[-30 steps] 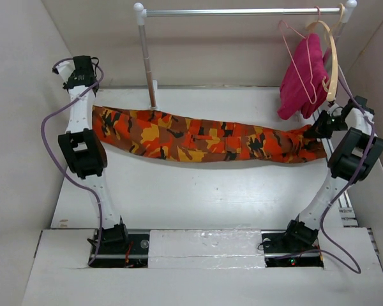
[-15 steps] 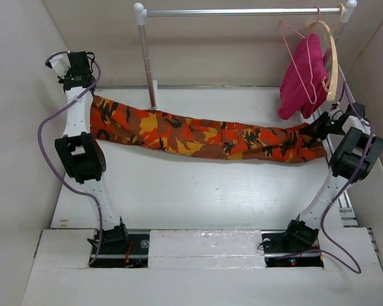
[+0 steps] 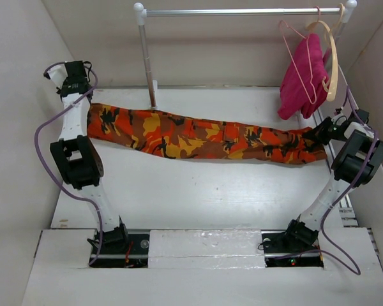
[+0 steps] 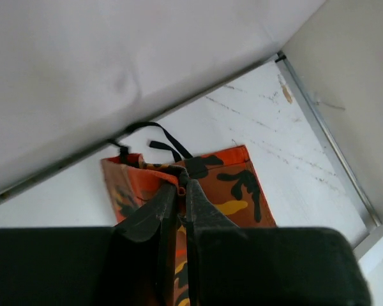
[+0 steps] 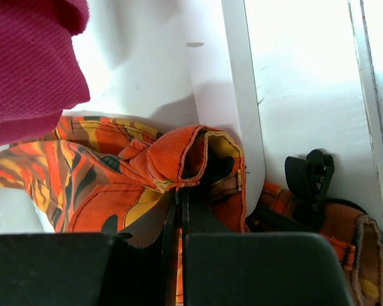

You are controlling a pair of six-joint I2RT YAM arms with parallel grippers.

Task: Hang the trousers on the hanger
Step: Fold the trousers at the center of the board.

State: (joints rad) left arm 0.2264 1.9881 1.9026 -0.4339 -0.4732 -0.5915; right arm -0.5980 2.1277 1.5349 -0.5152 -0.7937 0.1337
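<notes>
The camouflage trousers (image 3: 198,138) hang stretched in a long band between my two grippers, above the table. My left gripper (image 3: 88,113) is shut on their left end; the left wrist view shows the cloth (image 4: 223,185) pinched between the fingertips (image 4: 180,185). My right gripper (image 3: 314,134) is shut on their right end; the right wrist view shows the hem (image 5: 179,159) bunched at the fingertips (image 5: 179,197). The pink wire hanger (image 3: 301,60) hangs by its hook from the rail at the back right, above my right gripper.
A metal rail (image 3: 242,11) spans the back on a post (image 3: 147,60). A magenta cloth (image 3: 303,76) and a pale wooden hanger (image 3: 332,57) hang beside the wire hanger. White walls stand close on both sides. A black strap (image 5: 309,178) lies at the table's right edge.
Both grippers have moved apart, the left one outward and toward the near side. The trousers have been pulled straighter and sag less.
</notes>
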